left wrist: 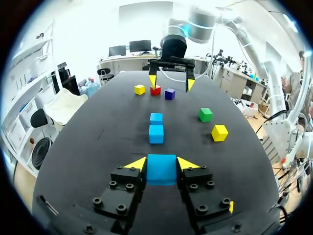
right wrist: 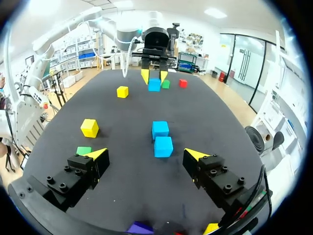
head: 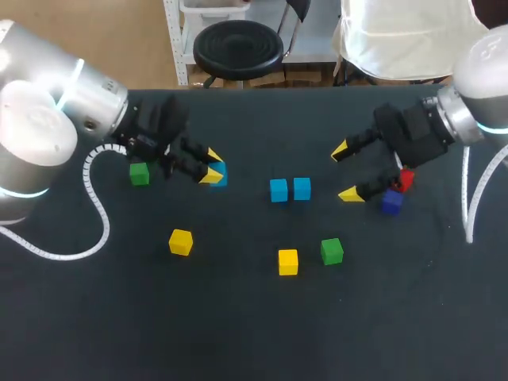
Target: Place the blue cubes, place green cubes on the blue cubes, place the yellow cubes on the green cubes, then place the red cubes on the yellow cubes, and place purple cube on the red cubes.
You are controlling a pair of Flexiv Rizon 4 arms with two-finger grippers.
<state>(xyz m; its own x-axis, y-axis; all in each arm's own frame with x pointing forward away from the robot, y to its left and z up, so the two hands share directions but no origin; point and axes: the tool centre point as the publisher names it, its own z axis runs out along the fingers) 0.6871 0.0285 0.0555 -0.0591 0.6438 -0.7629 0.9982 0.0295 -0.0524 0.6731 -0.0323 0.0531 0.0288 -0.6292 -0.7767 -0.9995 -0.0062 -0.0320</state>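
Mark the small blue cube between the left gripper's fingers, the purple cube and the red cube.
Blue cube (left wrist: pixel 161 169), left wrist view, near face.
Purple cube (left wrist: pixel 169 94), left wrist view, cube's middle.
Red cube (left wrist: pixel 155 90), left wrist view, cube's middle.

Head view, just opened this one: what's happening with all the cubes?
The left hand is closed on a blue cube at the left of the table. The right hand is open over the right side, near the red cube and purple cube. Two more blue cubes sit side by side in the middle. Green cubes and yellow cubes lie loose. Nothing is stacked yet.
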